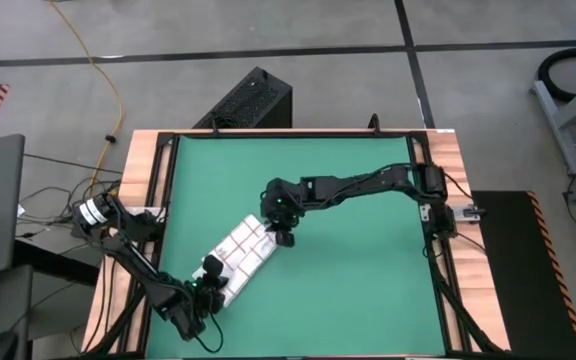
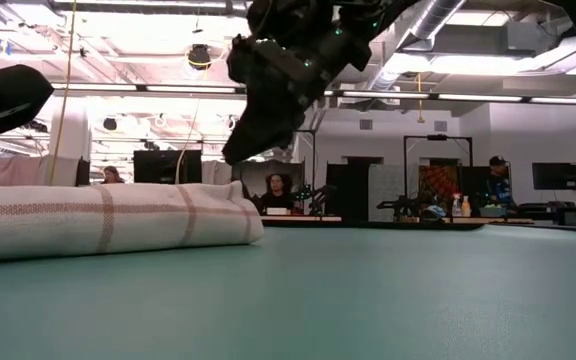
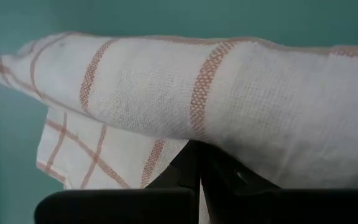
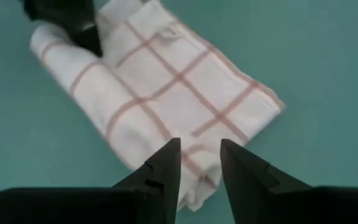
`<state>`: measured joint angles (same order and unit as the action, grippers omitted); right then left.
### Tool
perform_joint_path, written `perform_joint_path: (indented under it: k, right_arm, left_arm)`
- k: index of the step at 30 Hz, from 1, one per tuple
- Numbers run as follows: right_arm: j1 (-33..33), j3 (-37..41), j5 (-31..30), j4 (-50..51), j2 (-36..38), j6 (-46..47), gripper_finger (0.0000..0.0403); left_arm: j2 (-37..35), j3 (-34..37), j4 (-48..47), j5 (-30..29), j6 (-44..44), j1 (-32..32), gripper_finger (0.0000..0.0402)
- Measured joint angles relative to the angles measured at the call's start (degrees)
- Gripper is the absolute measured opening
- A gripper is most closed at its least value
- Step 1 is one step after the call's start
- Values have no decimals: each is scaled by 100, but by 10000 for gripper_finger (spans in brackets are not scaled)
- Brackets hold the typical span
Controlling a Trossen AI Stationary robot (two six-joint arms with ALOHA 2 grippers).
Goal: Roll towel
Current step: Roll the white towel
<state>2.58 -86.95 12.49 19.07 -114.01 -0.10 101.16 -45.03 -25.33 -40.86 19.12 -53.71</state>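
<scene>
My left claw (image 1: 213,285) sits low at the near-left part of the flat green mat (image 1: 348,260), its two dark fingers pressed together under the rolled end of the towel, pinching the cloth. The one thin white towel with fine red-brown grid lines (image 1: 240,254) lies slantwise on the mat, running from that claw up toward the middle. Its near part is rolled into a thick tube; its far part lies flat, with one loose corner showing beneath the roll in my left wrist view (image 3: 73,158).

My right claw (image 1: 284,236) hangs just above the towel's far end, lifted clear of it, its fingers (image 4: 166,163) a little apart with nothing between them.

I count two arms, one towel, one mat. To the right of the towel the mat is bare all the way to its black frame (image 1: 428,240); left of the towel only a narrow strip of mat separates it from the wooden table edge (image 1: 136,170).
</scene>
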Motion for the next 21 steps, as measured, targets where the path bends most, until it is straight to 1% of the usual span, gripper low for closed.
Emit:
perform_joint_path:
  k: [5,7,9,12,16,21]
  right_arm:
    - [-256,8,62,-135,-70,-912,132]
    - [-352,12,62,-216,-70,-1209,124]
    - [-406,57,93,-528,-66,-1327,113]
    - [-363,276,109,-876,-59,-1336,95]
    - [-240,762,98,-1507,-64,-1111,74]
    - [-204,1269,92,-2444,-68,-862,66]
  left_arm:
    - [-22,276,180,85,178,-15,0]
    - [-24,301,175,65,253,-46,0]
    - [-24,305,213,31,208,-61,0]
    - [-24,309,237,31,138,-61,0]
    - [-24,310,230,33,103,-61,0]
    - [-24,314,241,47,-205,-47,0]
